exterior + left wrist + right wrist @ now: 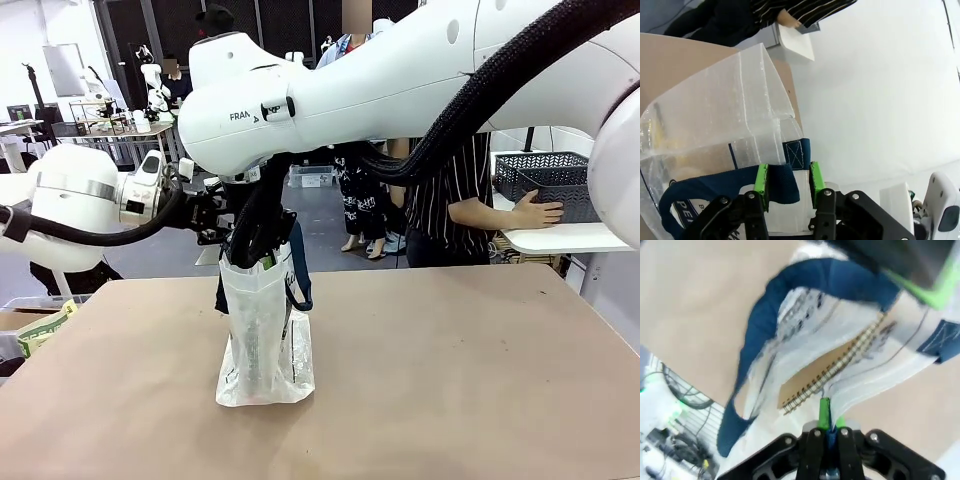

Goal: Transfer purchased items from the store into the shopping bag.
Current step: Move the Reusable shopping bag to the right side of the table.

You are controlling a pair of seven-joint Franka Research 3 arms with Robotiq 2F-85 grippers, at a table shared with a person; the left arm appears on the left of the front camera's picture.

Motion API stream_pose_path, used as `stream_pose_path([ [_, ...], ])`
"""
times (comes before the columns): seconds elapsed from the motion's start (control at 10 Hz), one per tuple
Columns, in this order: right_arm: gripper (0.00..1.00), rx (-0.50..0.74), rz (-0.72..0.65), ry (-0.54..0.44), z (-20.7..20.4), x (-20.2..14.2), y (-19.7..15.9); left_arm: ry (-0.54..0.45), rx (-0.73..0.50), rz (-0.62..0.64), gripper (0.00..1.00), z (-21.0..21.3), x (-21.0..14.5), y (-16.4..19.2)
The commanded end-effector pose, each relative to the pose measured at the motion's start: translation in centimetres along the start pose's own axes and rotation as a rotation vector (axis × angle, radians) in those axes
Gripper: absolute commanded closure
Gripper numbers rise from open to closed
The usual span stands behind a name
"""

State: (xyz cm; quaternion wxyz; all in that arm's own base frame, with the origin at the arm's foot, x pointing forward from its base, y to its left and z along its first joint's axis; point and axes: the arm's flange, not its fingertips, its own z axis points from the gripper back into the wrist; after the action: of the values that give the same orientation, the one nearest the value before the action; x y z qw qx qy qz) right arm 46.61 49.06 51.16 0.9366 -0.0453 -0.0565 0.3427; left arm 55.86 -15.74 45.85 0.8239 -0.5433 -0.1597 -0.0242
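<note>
While the left gripper (787, 187) pinches a navy handle (782, 180) and the right gripper (829, 422) clamps the shopping bag (262, 335) rim, both should pull apart evenly, keeping its mouth wide.

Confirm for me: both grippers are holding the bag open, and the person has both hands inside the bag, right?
Not quite. In the front view the person's hand rests on the grey basket on the side table, well away from the shopping bag. The left gripper and right gripper do hold it.

Translucent crinkled plastic shopping bag (262, 335)
</note>
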Motion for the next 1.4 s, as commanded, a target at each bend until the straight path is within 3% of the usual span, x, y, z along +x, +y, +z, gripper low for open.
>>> stream_pose_path([
  [0.0, 1.00, -0.012, 0.171, -0.116, 0.0, -2.4, 2.9, 0.072, -0.004, 0.035, 0.58, -0.2, 1.4, -0.5],
  [0.3, 1.00, -0.022, 0.178, -0.106, 0.0, -2.4, 3.0, 0.114, -0.026, 0.071, 0.58, -0.7, 2.7, -0.7],
  [0.4, 1.00, -0.023, 0.183, -0.105, -0.1, -2.4, 3.0, 0.133, -0.015, 0.072, 0.49, -1.0, 3.2, -0.7],
  [0.6, 1.00, -0.037, 0.195, -0.105, -0.1, -2.6, 3.3, 0.164, 0.006, 0.097, 0.09, -1.5, 4.3, -0.8],
  [0.7, 1.00, -0.040, 0.197, -0.106, -0.1, -2.7, 3.3, 0.177, 0.013, 0.100, 0.00, -1.8, 4.7, -1.2],
  [1.0, 1.00, -0.035, 0.194, -0.088, -0.4, -2.3, 3.1, 0.254, 0.024, 0.032, 0.00, -2.4, 5.2, -2.7],
  [1.3, 1.00, -0.043, 0.174, -0.096, -0.6, -2.1, 3.3, 0.304, 0.140, -0.002, 0.00, -3.7, 5.4, -3.4],
])
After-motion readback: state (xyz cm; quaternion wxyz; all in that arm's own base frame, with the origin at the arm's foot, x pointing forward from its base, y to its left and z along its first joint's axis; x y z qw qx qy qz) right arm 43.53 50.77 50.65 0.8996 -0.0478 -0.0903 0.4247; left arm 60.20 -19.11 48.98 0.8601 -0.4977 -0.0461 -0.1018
